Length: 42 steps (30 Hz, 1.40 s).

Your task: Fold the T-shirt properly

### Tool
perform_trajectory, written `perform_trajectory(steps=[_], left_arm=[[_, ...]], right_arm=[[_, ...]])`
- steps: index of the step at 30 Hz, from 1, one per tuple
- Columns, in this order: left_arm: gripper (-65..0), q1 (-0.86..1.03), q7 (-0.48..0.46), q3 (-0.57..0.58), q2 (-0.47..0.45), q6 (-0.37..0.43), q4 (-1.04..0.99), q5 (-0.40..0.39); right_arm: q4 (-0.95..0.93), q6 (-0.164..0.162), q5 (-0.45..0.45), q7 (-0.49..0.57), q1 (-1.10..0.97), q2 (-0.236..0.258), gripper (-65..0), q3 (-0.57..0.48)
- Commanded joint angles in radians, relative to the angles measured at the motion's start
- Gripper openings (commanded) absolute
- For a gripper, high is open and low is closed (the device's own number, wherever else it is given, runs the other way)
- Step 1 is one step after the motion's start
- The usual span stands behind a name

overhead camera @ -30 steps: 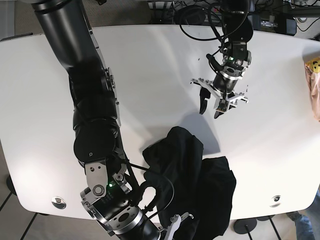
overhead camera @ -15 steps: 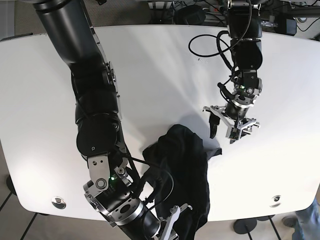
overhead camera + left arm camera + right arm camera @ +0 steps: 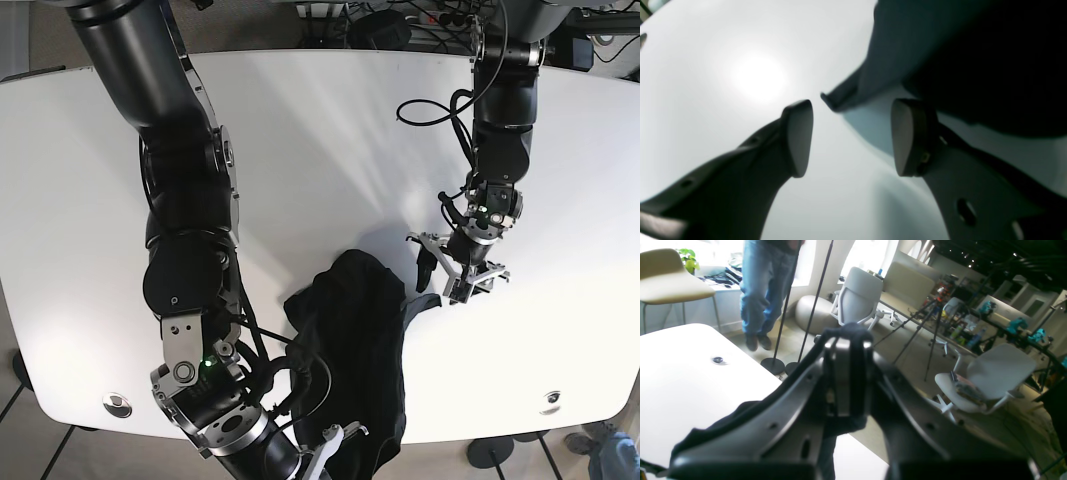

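The black T-shirt (image 3: 352,335) lies bunched near the front edge of the white table (image 3: 300,140). My right gripper (image 3: 848,340) is shut on a fold of the shirt (image 3: 853,330) and holds it up beyond the table's front edge; in the base view it is at the bottom (image 3: 335,440). My left gripper (image 3: 447,277) is open, low over the table right beside the shirt's right-hand corner (image 3: 424,303). In the left wrist view that gripper (image 3: 850,136) has its jaws wide apart, with a pointed shirt corner (image 3: 840,100) just ahead of them and untouched.
Grommets sit in the table near the front corners (image 3: 118,404) (image 3: 549,400). Cables (image 3: 400,30) hang at the table's back. Beyond the front edge stand a person in jeans (image 3: 763,280), pole stands (image 3: 773,365), office chairs (image 3: 858,296) and tripods.
My left gripper has come toward the shirt's right corner, staying open. My right gripper has barely moved, but the heap is narrower and longer.
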Motion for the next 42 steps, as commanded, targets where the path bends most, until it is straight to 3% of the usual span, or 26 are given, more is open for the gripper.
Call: perform_trajectory(steps=[1, 3, 6, 11, 15, 19, 21, 25, 29, 31, 34, 36, 42], left_arm=[[-31.5, -0.049, -0.031, 0.001, 0.014, 0.005, -0.031, -0.009], [-31.7, -0.084, -0.041, -0.001, 0.026, 0.003, -0.075, -0.009], [-31.7, -0.133, -0.147, 0.028, 0.029, 0.002, -0.202, -0.009], [-32.9, -0.173, -0.17, 0.051, 0.044, 0.006, -0.279, -0.041], [-63.1, -0.175, -0.164, 0.056, 0.046, 0.008, -0.279, -0.05], [-65.0, -0.175, -0.164, 0.047, 0.043, 0.008, -0.268, -0.058], [-65.0, -0.169, -0.155, -0.025, 0.032, 0.002, -0.205, -0.056], [-65.0, -0.167, -0.038, -0.124, 0.021, -0.006, -0.058, -0.056], [-65.0, -0.195, 0.117, -0.24, 0.02, -0.069, 0.123, -0.056], [-65.0, -0.27, 0.201, -0.289, 0.017, -0.095, 0.193, -0.052], [-65.0, -0.434, 0.31, -0.306, -0.058, -0.101, 0.243, -0.055], [-65.0, -0.56, 0.353, -0.306, -0.111, -0.101, 0.243, -0.055], [-65.0, -0.825, 0.428, -0.306, -0.224, -0.141, 0.238, -0.056]], right_arm=[[0.018, -0.008, 0.005, 0.035, 0.041, -0.003, -62.9, 0.002], [0.018, -0.008, 0.005, 0.035, 0.041, -0.003, -62.9, 0.002], [0.019, -0.008, 0.005, 0.035, 0.043, -0.003, -62.9, 0.002], [0.021, -0.008, 0.005, 0.034, 0.041, -0.002, -62.9, 0.004], [0.021, -0.008, 0.004, 0.034, 0.038, 0.003, -62.9, 0.005], [0.021, -0.008, 0.004, 0.034, 0.037, 0.003, -62.9, 0.08], [0.015, -0.008, 0.004, 0.034, 0.043, 0.004, -62.9, 0.12], [-0.036, -0.008, 0.001, 0.035, 0.063, 0.036, -62.9, 0.16], [-0.153, -0.016, 0.002, 0.075, 0.118, 0.066, -62.9, 0.175], [-0.246, -0.016, -0.002, 0.121, 0.17, 0.067, -62.9, 0.195], [-0.398, -0.017, 0.004, 0.152, 0.299, 0.067, -62.9, 0.198], [-0.473, -0.019, 0.004, 0.201, 0.377, 0.066, -62.9, 0.198], [-0.535, -0.019, 0.004, 0.207, 0.447, 0.061, -62.9, 0.198]])
